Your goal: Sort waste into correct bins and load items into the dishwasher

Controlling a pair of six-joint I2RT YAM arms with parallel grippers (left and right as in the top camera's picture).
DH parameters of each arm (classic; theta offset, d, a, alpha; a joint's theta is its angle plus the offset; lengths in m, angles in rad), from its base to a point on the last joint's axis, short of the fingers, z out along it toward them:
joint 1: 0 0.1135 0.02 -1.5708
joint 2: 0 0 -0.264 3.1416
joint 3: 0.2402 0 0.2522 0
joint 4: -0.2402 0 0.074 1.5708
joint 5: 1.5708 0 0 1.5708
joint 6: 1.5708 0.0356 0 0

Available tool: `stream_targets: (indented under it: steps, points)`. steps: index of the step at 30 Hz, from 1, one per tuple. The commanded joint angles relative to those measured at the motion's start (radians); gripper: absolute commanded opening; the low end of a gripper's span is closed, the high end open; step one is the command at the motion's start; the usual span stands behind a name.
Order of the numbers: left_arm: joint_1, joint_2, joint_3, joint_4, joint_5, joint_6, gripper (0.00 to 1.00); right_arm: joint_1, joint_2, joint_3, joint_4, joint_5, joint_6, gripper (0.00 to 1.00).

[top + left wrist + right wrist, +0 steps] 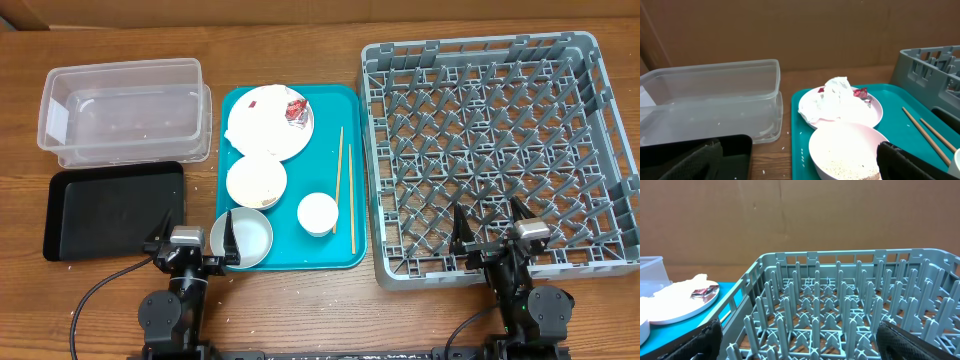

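- Left gripper (197,238) hovers at the near-left corner of the teal tray (310,165), jaws spread wide and holding nothing.
- Left of the teal tray, the clear tub (125,110) sits at the far side and the black tray (113,208) just in front of it.
- On the teal tray, the pinkish-white plate (262,130) at the far end carries the crumpled wrapper (832,100).
- Just in front of the plate is a bowl (256,181) holding rice grains (845,167), and a second bowl (248,240) sits at the near edge.
- Toward the teal tray's right side stands the small cup (318,213), with two chopsticks (340,180) lying lengthwise beside it.
- Right of the teal tray stands the grey dish rack (500,150).
- The right gripper (491,232) hangs over the dish rack's near edge, jaws spread and holding nothing.
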Motion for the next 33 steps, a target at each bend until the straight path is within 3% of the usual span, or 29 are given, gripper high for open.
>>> stream_targets:
  steps: [1, 13, 22, 29, 33]
  points:
    - [-0.001, -0.011, -0.007, 0.006, -0.008, 0.035, 1.00, -0.007, -0.010, -0.011, 0.004, 0.011, 0.004, 1.00]
    - [-0.001, -0.011, -0.007, 0.003, -0.003, 0.037, 1.00, -0.007, -0.010, -0.010, 0.016, 0.013, 0.004, 1.00]
    - [-0.002, -0.011, 0.003, 0.158, 0.191, 0.031, 1.00, -0.007, -0.010, 0.034, 0.049, 0.004, 0.003, 1.00]
    - [-0.002, 0.014, 0.153, 0.109, 0.196, 0.078, 1.00, -0.007, -0.010, 0.181, 0.005, 0.005, -0.020, 1.00]
    - [-0.002, 0.129, 0.295, 0.084, 0.204, 0.109, 1.00, -0.007, -0.002, 0.288, -0.047, 0.005, -0.031, 1.00]
